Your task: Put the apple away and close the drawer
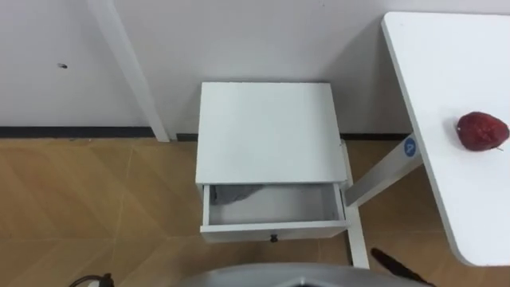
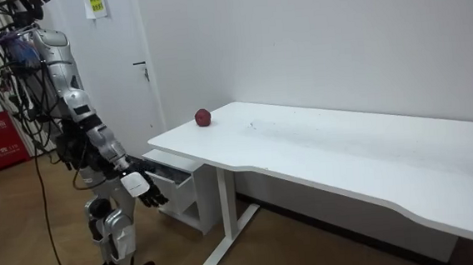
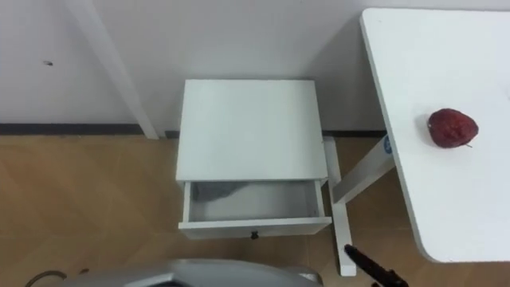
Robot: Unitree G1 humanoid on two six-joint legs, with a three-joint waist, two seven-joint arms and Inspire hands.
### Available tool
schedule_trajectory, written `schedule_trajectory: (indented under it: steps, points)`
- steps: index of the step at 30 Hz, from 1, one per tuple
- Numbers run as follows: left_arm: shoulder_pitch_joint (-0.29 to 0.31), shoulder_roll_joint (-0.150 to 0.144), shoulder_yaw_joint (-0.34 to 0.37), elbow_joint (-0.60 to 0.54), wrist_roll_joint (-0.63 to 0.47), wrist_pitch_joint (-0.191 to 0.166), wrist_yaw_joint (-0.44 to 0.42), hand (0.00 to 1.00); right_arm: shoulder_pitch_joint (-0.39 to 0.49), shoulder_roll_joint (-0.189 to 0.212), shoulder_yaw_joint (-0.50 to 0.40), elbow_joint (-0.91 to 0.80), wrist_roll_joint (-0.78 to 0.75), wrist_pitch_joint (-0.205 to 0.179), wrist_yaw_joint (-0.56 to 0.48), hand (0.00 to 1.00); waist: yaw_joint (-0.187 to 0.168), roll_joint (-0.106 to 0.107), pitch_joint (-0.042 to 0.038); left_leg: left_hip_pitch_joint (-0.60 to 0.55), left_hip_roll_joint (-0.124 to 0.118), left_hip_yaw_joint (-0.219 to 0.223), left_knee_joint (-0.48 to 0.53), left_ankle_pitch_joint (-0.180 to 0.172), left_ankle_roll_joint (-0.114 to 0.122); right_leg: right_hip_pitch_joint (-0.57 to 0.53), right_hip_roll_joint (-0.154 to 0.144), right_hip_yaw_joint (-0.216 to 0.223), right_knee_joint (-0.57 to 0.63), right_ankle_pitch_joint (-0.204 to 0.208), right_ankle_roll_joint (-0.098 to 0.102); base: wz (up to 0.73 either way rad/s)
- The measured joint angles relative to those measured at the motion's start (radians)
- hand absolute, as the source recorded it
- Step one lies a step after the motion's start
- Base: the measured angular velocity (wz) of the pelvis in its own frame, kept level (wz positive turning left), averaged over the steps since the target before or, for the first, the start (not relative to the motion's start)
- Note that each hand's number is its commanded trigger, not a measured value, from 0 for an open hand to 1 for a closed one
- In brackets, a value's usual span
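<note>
The apple [image 1: 481, 131] lies on the table [image 1: 446, 72], near the edge and close to the end that meets the wall. It is dark red and rounded, with a dull, slightly uneven skin and a short stem poking out at one side. Nothing touches it. The table is a smooth white slab with rounded corners, carried on a white leg [image 1: 382, 171] that bears a small round blue sticker [image 1: 409, 147].

Just beside that leg, against the wall, stands a low white cabinet [image 1: 271, 131] with a flat, square, matt top. Its drawer [image 1: 271, 232] is pulled out: a shallow white box with thin walls, with a grey cloth in the back left corner, and a small dark knob [image 1: 273, 237] in the middle of its front panel. The drawer holds no apple.

The floor [image 1: 96, 191] is tan wood laid in angled boards, and a dark skirting strip runs along the foot of the white wall.

The robot stands in front of the cabinet, facing it, with the table on its right. The right hand [image 2: 140, 188] hangs low before the drawer front, apart from it; its dark fingers are stretched out and loose, holding nothing, and one slim fingertip shows at the lower right of the eye views, over the floor beside the table foot
</note>
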Motion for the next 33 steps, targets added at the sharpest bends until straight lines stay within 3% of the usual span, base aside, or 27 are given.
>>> schedule_trajectory:
  steps: [4,5,7,10,17,23,25,29,33]
  points:
    - [0.005,0.003,0.017,0.002,-0.004,-0.011,0.013,0.00,-0.010,0.001,-0.136,-0.016,0.198,-0.005,-0.057,0.00,-0.025,-0.002,-0.0008,-0.003,0.002,0.009,0.002,0.000,0.000,-0.007,0.001,0.000,0.007,0.000,0.000,-0.07]
    - [0.006,0.003,0.020,0.003,-0.004,-0.012,0.013,0.00,-0.010,0.001,-0.149,-0.020,0.213,-0.006,-0.069,0.00,-0.028,-0.008,0.0030,-0.003,0.003,0.009,0.001,0.000,0.000,-0.010,0.001,0.000,0.012,0.000,0.000,0.00]
    - [0.004,0.008,0.028,0.003,-0.003,-0.012,0.015,0.00,-0.012,0.003,-0.200,-0.032,0.268,-0.007,-0.114,0.00,-0.034,-0.008,0.0005,-0.008,0.003,0.011,-0.001,-0.001,0.000,-0.019,0.002,0.001,0.018,0.000,0.000,-0.08]
    - [0.000,0.008,0.038,0.003,-0.005,-0.009,0.015,0.00,-0.017,0.003,-0.231,-0.034,0.332,-0.008,-0.159,0.00,-0.033,-0.010,-0.0080,-0.021,0.005,0.017,0.002,0.000,0.000,-0.041,0.002,0.002,0.035,0.000,0.000,-0.06]
    - [0.005,0.011,0.038,-0.001,-0.004,0.003,0.008,0.00,-0.032,0.003,-0.279,-0.138,0.406,-0.008,-0.256,0.00,-0.039,-0.023,-0.0086,-0.019,0.005,0.023,0.005,0.000,0.001,-0.041,0.001,0.002,0.039,0.000,0.000,-0.02]
    - [0.032,0.028,0.039,-0.076,-0.003,-0.003,0.008,0.00,-0.034,-0.028,-0.290,-0.412,0.403,-0.084,-0.403,0.00,-0.052,-0.025,-0.0064,-0.029,0.005,0.024,0.005,0.000,0.001,-0.049,0.001,0.004,0.037,0.000,0.000,0.00]
    - [0.041,0.028,0.040,-0.107,-0.005,-0.014,0.008,0.00,-0.035,-0.041,-0.306,-0.524,0.389,-0.108,-0.469,0.00,-0.054,-0.029,-0.0090,-0.041,0.005,0.024,0.006,0.001,0.001,-0.059,0.001,0.002,0.038,0.000,0.000,0.00]
    - [0.043,0.029,0.040,-0.135,-0.004,-0.025,0.007,0.00,-0.040,-0.063,-0.321,-0.689,0.275,-0.144,-0.564,0.00,-0.057,-0.030,-0.0063,-0.052,0.004,0.023,0.006,0.002,0.002,-0.061,0.001,0.002,0.032,0.000,0.000,0.02]
    - [0.035,0.026,0.036,-0.136,0.002,-0.029,0.007,0.00,-0.049,-0.077,-0.317,-0.831,-0.029,-0.162,-0.681,0.00,-0.053,-0.027,-0.0051,-0.053,0.005,0.021,0.003,0.002,0.002,-0.063,0.002,0.001,0.029,0.000,0.000,0.01]
